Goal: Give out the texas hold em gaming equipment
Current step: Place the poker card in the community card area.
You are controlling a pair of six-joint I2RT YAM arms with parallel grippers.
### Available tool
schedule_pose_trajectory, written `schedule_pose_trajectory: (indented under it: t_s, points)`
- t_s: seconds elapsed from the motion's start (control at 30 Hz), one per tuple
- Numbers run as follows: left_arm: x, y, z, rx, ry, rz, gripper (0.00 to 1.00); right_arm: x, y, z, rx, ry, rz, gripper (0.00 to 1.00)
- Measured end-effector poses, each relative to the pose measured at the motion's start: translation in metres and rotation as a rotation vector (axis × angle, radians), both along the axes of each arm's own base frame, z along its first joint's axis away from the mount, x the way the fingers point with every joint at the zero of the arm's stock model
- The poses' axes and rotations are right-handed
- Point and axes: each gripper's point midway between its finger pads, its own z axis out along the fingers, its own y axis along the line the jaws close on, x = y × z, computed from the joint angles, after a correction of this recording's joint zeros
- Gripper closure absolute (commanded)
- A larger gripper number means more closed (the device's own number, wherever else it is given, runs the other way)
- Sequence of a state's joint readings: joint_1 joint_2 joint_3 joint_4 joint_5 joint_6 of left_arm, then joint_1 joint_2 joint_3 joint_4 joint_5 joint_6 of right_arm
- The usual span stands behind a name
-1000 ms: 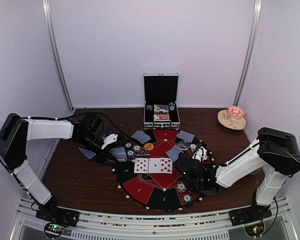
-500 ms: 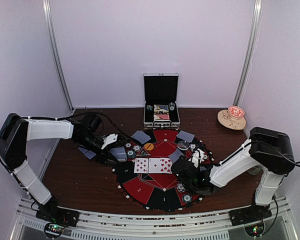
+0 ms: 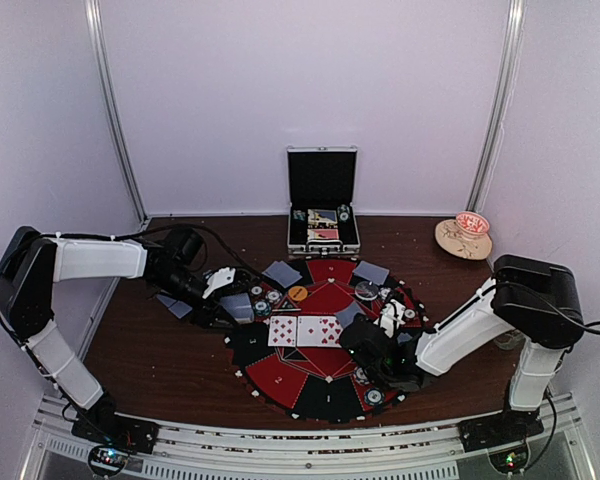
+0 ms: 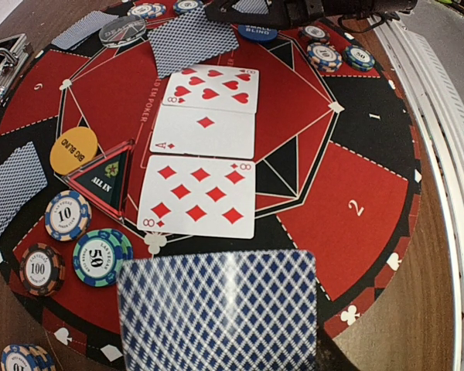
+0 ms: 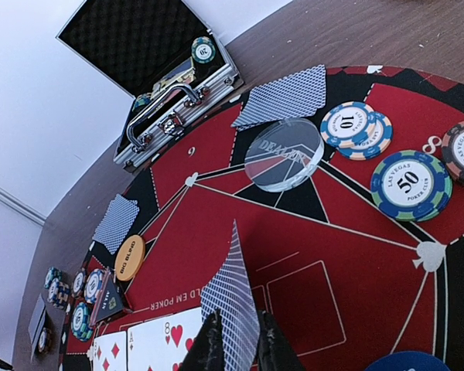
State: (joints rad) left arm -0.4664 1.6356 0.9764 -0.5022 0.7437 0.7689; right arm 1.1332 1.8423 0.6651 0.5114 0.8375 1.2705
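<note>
risk: the right hand point(image 5: 239, 315) pinches a card point(image 5: 230, 282) nearly flat, face-down, over the centre of the red mat point(image 5: 309, 255), gripping only one edge. let go from here, it may land skewed across the board cards point(image 4: 205, 131). the left hand point(image 3: 218, 283) carries the deck over the mat's rim. its fingers are hidden beneath, so that grip is judged, not seen. a low sweep could scatter the chips point(image 4: 100, 259) nearby. the cards look thin and slick, with blue-checked backs.
</note>
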Motion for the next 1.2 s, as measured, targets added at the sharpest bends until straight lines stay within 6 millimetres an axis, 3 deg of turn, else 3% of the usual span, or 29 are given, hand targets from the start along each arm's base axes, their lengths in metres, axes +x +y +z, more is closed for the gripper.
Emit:
schedule_pose_trajectory:
  t_s: [0.83,1.2]
  points:
    - [0.0,0.0,0.0,0.0,0.001,0.0,0.54,-0.024,0.014,-0.009,-0.066,0.031,0.071,0.81]
    - [0.0,0.0,0.0,0.0,0.0,0.0,0.54,-0.034,0.015,0.001,-0.068,0.022,0.071,0.8]
